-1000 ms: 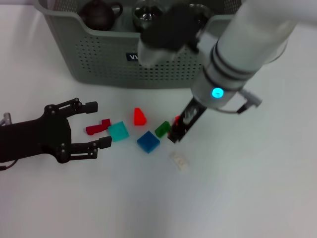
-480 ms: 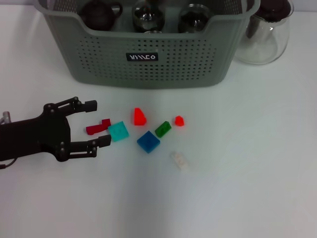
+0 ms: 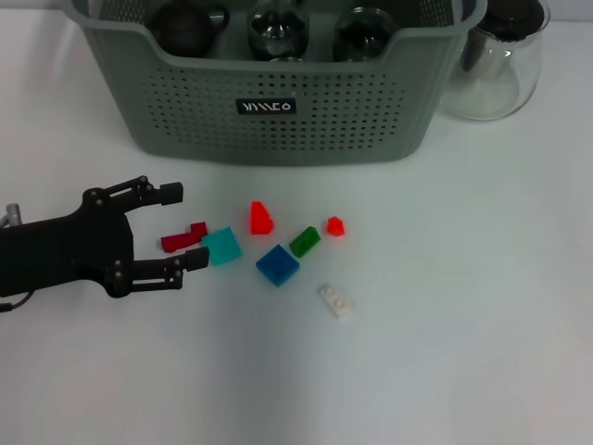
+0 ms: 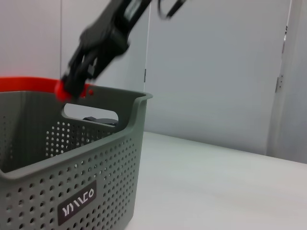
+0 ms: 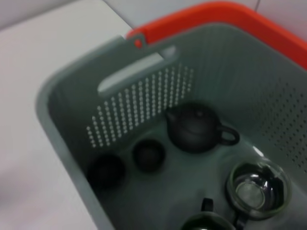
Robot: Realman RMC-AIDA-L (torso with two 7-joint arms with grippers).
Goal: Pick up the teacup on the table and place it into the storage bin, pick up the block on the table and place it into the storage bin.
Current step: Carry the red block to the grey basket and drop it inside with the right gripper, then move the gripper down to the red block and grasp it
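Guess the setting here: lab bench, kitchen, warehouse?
Most likely a lab or test bench, not a kitchen. A bare white table holds loose toy blocks beside a perforated storage bin of teaware, with blank grey wall panels behind. The left hand hovers open near the blocks.

A plain white table [image 3: 445, 352] fills the near scene under even light. Beyond its far edge stands a pale grey wall [image 4: 216, 67] made of flat panels with thin upright seams.
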